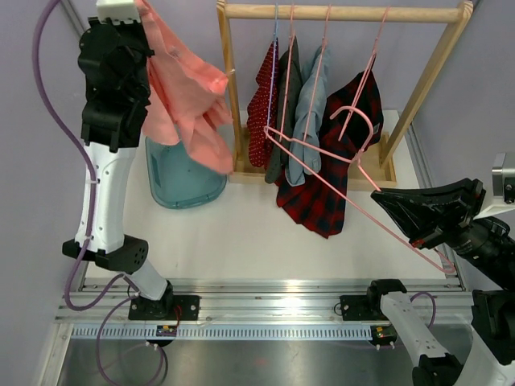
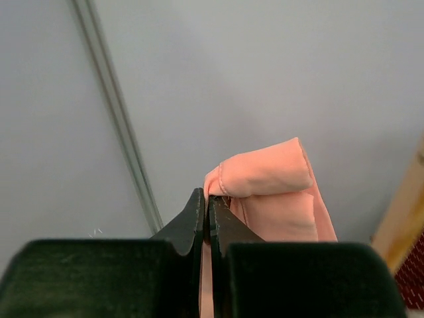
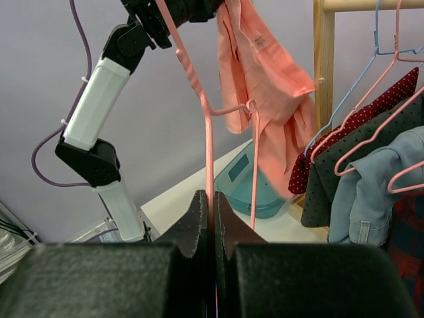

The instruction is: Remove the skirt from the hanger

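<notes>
Salmon-pink cloth skirt [image 1: 185, 96] hangs clear over worktop's [image 1: 257, 241] far-left corner from left pincer [image 2: 207, 199] clamped on one fold; right pincer [image 3: 211, 199] clamps the bare pink wire hanger [image 3: 208, 152]; thin pinch could slip, dropping skirt.

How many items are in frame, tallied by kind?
Garments: 5 (peach skirt, red dotted, dark grey, denim, red plaid)
Hangers: 5 (blue hanger and 3 pink hangers on the rack, 1 bare pink hanger in the right gripper)
Bins: 1 (teal bin)
Racks: 1
Total: 12
</notes>
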Tool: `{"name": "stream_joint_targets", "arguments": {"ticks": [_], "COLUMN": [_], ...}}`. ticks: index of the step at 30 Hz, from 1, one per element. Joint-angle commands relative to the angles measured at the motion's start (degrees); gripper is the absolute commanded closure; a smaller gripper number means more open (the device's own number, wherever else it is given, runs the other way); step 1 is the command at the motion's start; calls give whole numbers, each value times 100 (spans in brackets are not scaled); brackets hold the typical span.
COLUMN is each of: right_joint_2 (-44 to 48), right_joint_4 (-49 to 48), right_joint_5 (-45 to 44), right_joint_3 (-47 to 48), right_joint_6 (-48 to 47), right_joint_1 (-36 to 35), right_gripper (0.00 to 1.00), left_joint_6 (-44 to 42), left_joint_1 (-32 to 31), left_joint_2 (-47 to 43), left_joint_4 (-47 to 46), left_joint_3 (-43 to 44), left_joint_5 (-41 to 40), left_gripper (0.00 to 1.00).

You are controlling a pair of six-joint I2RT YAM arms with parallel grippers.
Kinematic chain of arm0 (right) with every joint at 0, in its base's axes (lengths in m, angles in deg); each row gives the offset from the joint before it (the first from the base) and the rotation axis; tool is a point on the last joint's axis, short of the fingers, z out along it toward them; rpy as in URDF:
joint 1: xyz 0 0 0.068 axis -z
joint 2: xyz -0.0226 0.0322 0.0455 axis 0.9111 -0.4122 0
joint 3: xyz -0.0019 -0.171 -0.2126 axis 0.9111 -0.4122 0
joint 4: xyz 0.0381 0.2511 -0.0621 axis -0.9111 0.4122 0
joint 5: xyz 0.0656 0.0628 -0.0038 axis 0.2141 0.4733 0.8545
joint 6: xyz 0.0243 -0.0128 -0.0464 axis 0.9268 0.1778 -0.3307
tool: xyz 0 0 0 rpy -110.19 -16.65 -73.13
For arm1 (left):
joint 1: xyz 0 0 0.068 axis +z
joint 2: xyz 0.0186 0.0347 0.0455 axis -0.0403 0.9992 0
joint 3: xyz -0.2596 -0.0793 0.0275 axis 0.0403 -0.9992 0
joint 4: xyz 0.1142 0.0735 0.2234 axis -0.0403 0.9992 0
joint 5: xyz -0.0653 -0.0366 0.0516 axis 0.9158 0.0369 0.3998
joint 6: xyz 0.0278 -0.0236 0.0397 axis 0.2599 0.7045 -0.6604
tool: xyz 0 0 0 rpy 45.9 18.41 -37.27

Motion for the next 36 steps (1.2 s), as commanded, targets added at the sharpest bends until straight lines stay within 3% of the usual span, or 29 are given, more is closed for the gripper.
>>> {"name": "stream_joint_targets", "arguments": {"ticks": [1, 8, 19, 22, 23, 24, 25, 26, 29, 33, 36], "right_joint_2": [74, 153, 119, -57, -171, -224, -268, -338, -575, -1067, -1419], "right_joint_4": [203, 292, 55, 28, 54, 63, 72, 90, 203, 458, 389], "right_joint_5": [-495, -951, -2744, -2990, -3052, -3122, -3323, -3473, -4386, -5494, -6014], "right_joint_3": [-6, -426, -270, 99, 317, 415, 503, 661, 925, 1119, 1111], "right_joint_6": [-440, -749, -889, -977, -1012, -1047, -1100, -1109, -1144, -1267, -1285], "right_joint_1": [-248, -424, -433, -424, -433, -424, -424, -424, -424, -424, -424], "right_gripper": [100, 100, 100, 100, 100, 100, 100, 100, 100, 100, 100], "left_joint_6": [604, 1150, 2063, 2266, 2275, 2301, 2362, 2459, 2793, 2592, 2530], "left_joint_1": [624, 1100, 1082, 1091, 1091, 1091, 1091, 1100, 1083, 960, 933], "left_joint_2": [72, 512, -938, -1035, -974, -721, -501, -290, 169, -761, -1350], "left_joint_4": [-1094, -1050, -2095, -2342, -2360, -2255, -2037, -1312, -174, -663, -410], "left_joint_3": [510, 283, -4204, -4806, -4964, -4922, -4774, -4189, -3412, -4163, -4420], "left_joint_5": [595, 1263, 1826, 1720, 1720, 1677, 1589, 1327, 965, 1061, 1280], "left_gripper": [100, 100, 100, 100, 96, 57, 25, 5, 1, 1, 1]}}
